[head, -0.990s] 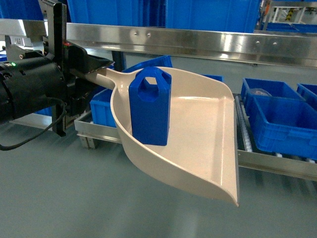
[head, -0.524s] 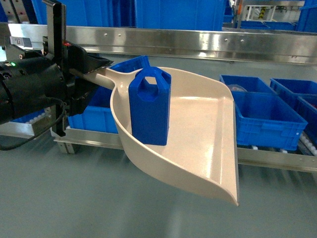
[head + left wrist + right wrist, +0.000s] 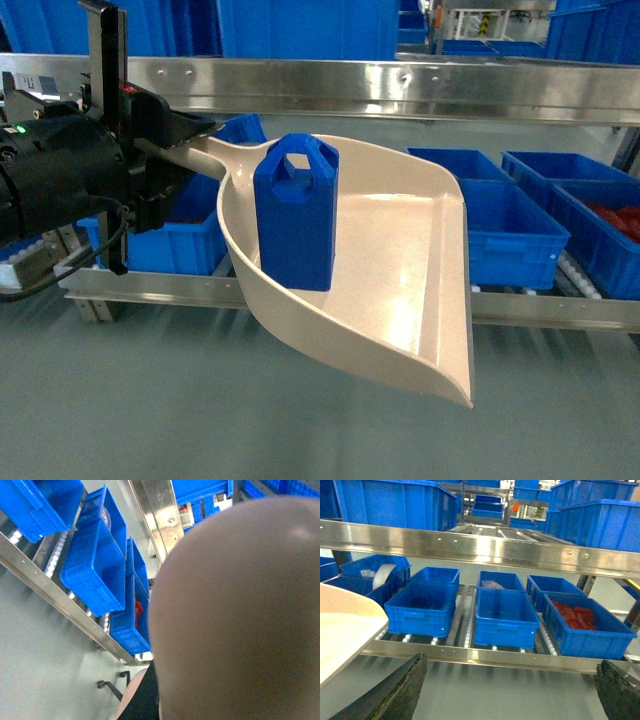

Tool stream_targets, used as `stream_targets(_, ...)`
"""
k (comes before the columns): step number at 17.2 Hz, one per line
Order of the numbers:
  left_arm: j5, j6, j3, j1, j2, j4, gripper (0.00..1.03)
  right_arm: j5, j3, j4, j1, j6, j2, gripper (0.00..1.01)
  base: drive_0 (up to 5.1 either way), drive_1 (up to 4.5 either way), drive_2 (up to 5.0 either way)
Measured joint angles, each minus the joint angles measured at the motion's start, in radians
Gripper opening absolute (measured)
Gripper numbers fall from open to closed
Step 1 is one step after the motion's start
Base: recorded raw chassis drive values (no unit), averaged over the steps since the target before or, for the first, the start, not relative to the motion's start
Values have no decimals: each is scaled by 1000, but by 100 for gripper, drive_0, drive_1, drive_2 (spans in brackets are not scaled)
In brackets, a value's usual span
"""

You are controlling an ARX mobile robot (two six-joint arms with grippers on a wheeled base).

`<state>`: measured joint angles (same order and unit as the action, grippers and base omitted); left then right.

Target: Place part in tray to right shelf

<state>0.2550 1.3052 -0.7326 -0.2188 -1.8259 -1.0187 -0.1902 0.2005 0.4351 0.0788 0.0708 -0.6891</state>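
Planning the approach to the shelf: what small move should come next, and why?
Probably keep the tray level and ease closer to the shelf. The part stands upright and loose in it, the left gripper holds only the handle, and floor separates the tray from the crates.

Blue part (image 3: 295, 215) upright in beige tray (image 3: 400, 290), near handle end, top lug with hole uppermost; tray held in air, front lip toward lower right; right shelf (image 3: 400, 90) behind: steel rail, white rollers, blue crates (image 3: 506, 616)
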Motion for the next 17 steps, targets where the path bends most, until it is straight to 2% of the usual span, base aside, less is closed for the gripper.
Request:
stream_targets(7,1,0,0,-5,0,0,17,0,0,0,0,0,0,98,-170,-170,-170)
stream_targets(17,-2,0,0,1,0,-1,17,0,0,0,0,0,4,98,0,0,0)
